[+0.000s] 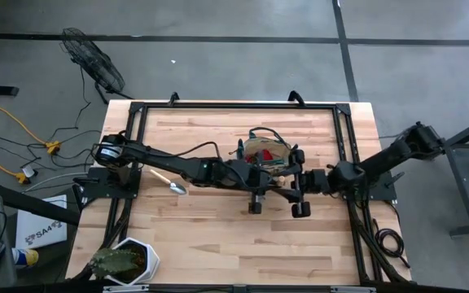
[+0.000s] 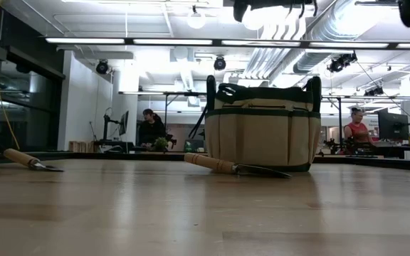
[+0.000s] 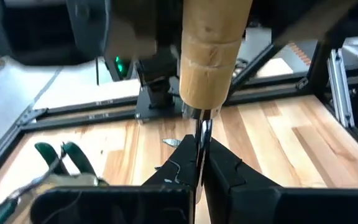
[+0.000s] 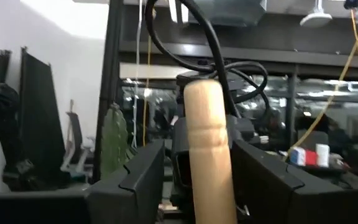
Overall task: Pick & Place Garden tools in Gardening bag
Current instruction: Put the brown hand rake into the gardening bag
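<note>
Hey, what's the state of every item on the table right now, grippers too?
Khaki fabric gardening bag with green trim: upright on the table.
Wooden-handled metal tool: lifted, its shank clamped by the left gripper.
Right gripper: open, fingers either side of that handle.
Wooden-handled trowel by the bag: lying flat.
Second wooden-handled trowel: lying flat, apart.

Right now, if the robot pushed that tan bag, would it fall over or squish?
Probably squish a little: the gardening bag looks like soft fabric, so its side may dent. It likely won't tip, since it stands wide and flat on the table. It might slide into the trowel lying close by.
</note>
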Robot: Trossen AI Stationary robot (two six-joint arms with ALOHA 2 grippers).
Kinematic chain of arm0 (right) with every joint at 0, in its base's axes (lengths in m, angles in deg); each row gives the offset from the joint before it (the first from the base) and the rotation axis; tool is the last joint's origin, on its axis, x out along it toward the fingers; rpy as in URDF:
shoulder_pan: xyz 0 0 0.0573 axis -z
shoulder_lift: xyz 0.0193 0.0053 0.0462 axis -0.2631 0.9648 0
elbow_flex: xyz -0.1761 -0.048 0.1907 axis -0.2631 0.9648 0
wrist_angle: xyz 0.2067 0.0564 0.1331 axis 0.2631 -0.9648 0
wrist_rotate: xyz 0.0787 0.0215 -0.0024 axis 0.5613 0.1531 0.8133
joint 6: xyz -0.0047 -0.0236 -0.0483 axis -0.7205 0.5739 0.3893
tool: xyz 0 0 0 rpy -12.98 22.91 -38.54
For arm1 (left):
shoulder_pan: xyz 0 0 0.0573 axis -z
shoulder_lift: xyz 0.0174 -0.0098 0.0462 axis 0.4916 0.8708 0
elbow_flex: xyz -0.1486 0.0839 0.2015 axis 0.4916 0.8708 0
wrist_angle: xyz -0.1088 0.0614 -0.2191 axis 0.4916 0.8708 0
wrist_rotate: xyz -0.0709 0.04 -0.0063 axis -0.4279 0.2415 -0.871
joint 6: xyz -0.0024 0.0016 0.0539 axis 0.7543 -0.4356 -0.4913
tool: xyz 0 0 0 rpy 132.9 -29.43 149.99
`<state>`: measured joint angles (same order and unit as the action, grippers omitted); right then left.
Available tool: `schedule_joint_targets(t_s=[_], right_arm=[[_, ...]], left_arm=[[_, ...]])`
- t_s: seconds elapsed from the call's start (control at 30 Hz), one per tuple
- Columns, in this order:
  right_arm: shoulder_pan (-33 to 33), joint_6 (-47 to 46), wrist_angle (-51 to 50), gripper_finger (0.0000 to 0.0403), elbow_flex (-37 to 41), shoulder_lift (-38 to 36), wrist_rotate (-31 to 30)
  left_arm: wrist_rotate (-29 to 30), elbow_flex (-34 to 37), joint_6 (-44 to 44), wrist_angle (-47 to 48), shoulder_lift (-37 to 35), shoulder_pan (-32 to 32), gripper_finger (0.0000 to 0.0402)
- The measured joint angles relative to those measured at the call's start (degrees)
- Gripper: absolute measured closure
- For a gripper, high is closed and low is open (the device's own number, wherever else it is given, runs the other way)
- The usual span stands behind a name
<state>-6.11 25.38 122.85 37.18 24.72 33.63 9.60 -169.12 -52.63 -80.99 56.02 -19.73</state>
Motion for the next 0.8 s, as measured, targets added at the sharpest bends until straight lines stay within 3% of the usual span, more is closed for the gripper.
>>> schedule_joint_targets(t_s=[0.3,0.47,0.63,0.8], right_arm=[[-5.0,0.2,-20.0,0.0233,-0.1,-14.4,-9.9],[-8.3,-1.7,-44.1,0.0234,-7.2,-21.3,-16.8],[-9.9,-5.9,-67.8,0.0236,-19.2,-20.4,-19.9],[-9.3,-6.2,-76.0,0.0236,-25.1,-16.4,-19.9]], left_arm=[[1.4,0.0,1.2,3.6,0.0,0.0,0.0401],[1.7,0.0,1.5,4.1,0.0,0.0,0.0401],[3.1,0.0,2.1,5.6,0.0,0.0,0.0402],[3.1,0.0,2.1,5.6,0.0,0.0,0.0402]])
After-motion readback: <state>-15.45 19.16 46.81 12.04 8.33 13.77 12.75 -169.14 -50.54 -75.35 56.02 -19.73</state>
